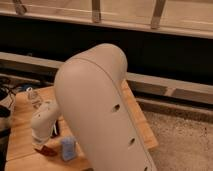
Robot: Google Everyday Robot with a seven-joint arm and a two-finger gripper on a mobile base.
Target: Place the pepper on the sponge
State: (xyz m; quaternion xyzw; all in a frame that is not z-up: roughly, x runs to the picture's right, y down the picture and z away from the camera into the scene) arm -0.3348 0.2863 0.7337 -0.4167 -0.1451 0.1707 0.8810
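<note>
One small gap matters: the pepper point(49, 151) lies at our gripper point(44, 146), the sponge point(68, 148) just beside them; whether the gripper holds the pepper, we cannot tell.

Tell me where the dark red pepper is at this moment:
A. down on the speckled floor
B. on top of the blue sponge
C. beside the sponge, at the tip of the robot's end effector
C: the pepper sits beside the sponge, not on it, right at the end effector, low over the wooden table.
</note>
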